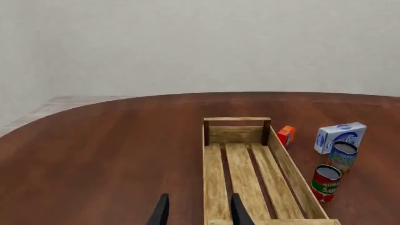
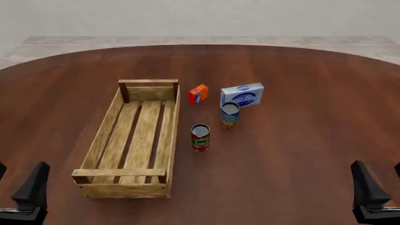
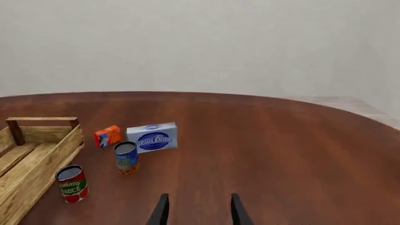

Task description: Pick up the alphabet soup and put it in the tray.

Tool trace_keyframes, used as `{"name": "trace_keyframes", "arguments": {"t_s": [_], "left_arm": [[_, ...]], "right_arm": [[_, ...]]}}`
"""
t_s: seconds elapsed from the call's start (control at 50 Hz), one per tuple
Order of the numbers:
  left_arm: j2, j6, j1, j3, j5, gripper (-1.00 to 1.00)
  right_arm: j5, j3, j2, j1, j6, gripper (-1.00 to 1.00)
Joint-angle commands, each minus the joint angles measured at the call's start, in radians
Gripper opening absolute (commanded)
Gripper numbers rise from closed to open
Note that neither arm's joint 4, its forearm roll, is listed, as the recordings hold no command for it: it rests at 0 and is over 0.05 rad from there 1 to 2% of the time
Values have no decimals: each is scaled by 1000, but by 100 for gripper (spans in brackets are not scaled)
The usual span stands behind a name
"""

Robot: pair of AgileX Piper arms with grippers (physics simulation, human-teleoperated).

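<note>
Front view: your alphabet soup stands upright right of the tray; both grippers gape wide, empty.

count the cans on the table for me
2, both upright to the right of the tray: the alphabet soup just in front of the white box, and the red-and-green can nearer the tray. None looks hidden.

Black, plain-bodied pincers

The left pincer and right pincer show matte black, tapering, blade-like fingers on blocky dark bases with a thin pale edge line; no cables, screws or markings can be made out.
</note>
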Motion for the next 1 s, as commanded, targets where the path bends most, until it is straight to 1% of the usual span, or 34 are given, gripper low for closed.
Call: {"name": "trace_keyframes", "arguments": {"t_s": [0.02, 0.34, 0.46, 0.5, 0.52, 0.54, 0.56, 0.58, 0.6, 0.62, 0.64, 0.66, 0.68, 0.7, 0.72, 0.74, 0.76, 0.78, 0.8, 0.82, 0.86, 0.88, 0.92, 0.96, 0.98, 1.0], "left_arm": [[0, 0, 0, 0, 0, 100], [0, 0, 0, 0, 0, 100], [0, 0, 0, 0, 0, 100], [0, 0, 0, 0, 0, 100], [0, 0, 0, 0, 0, 100], [0, 0, 0, 0, 0, 100], [0, 0, 0, 0, 0, 100], [0, 0, 0, 0, 0, 100], [0, 0, 0, 0, 0, 100], [0, 0, 0, 0, 0, 100], [0, 0, 0, 0, 0, 100], [0, 0, 0, 0, 0, 100], [0, 0, 0, 0, 0, 100], [0, 0, 0, 0, 0, 100], [0, 0, 0, 0, 0, 100], [0, 0, 0, 0, 0, 100], [0, 0, 0, 0, 0, 100], [0, 0, 0, 0, 0, 100], [0, 0, 0, 0, 0, 100], [0, 0, 0, 0, 0, 100], [0, 0, 0, 0, 0, 100], [0, 0, 0, 0, 0, 100], [0, 0, 0, 0, 0, 100], [0, 0, 0, 0, 0, 100], [0, 0, 0, 0, 0, 100], [0, 0, 0, 0, 0, 100]], "right_arm": [[15, -3, -10, 8, 8, 100], [17, 1, -11, 7, 11, 100], [20, -16, -4, 9, 0, 100], [16, -47, 26, 14, 8, 100], [13, -61, 43, 20, 23, 100], [-37, -78, 142, -4, 46, 100], [-62, -93, 194, -3, 69, 100], [-66, -92, 197, -3, 69, 100], [-39, -168, 251, 17, 55, 100], [-39, -169, 252, 17, 55, 100], [-42, -226, 323, 23, -2, 100], [-42, -252, 353, 17, -35, 100], [-19, -292, 373, 27, -44, 100], [-19, -292, 373, 27, -44, 100], [23, -366, 381, 48, -30, 100], [24, -367, 381, 48, -30, 100], [53, -417, 409, 72, 0, 100], [64, -471, 496, 65, 10, 100], [85, -519, 509, 61, 4, 100], [85, -519, 509, 61, 4, 100], [109, -577, 539, 59, 4, 100], [123, -618, 586, 74, 15, 100], [156, -695, 632, 86, 30, 100], [186, -761, 699, 83, -1, 100], [202, -807, 734, 102, -2, 100], [217, -838, 763, 109, -29, 100]]}}
